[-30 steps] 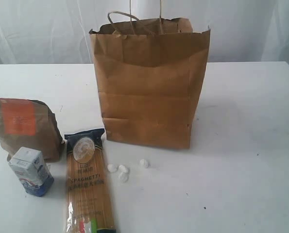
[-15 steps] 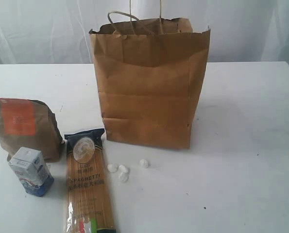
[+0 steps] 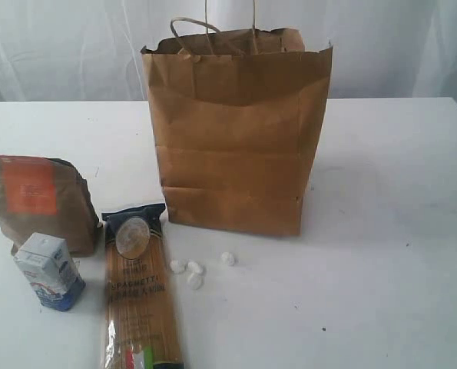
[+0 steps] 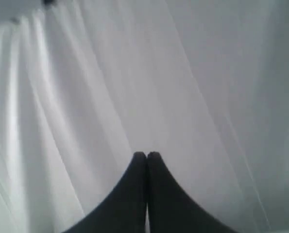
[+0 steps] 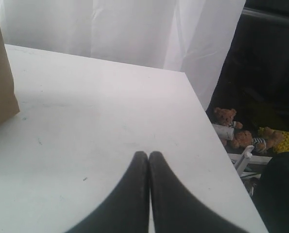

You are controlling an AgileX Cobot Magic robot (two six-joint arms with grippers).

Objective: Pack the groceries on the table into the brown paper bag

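Groceries lie well away from both grippers. The brown pouch with orange label [image 3: 40, 201], the small blue-white carton [image 3: 49, 270] just beside it and the long spaghetti packet [image 3: 140, 292] are grouped on the tabletop [image 3: 382, 254]. The brown paper bag [image 3: 236, 131] stands upright near them with its mouth open. No jars or spice bottle show.

Your left gripper [image 4: 146, 154] is closed on nothing and faces only white curtain [image 4: 86, 97], so nothing of the task lies ahead of it. Your right gripper [image 5: 149, 153] is also closed and empty. It hangs above bare tabletop, with one edge of the bag off to its side and well apart.

Watch for these risks:
- Coming down with closed jaws would shove an item rather than take it.
- The carton sits tight against its neighbours, so fingers may catch the pouch or the packet.
- Small white lumps [image 3: 191, 270] beside the packet could scatter.
- The packet is long, and if it enters at a slant it may snag the bag's rim or handles.
- Nothing braces the light bag, so a snag could tip it.
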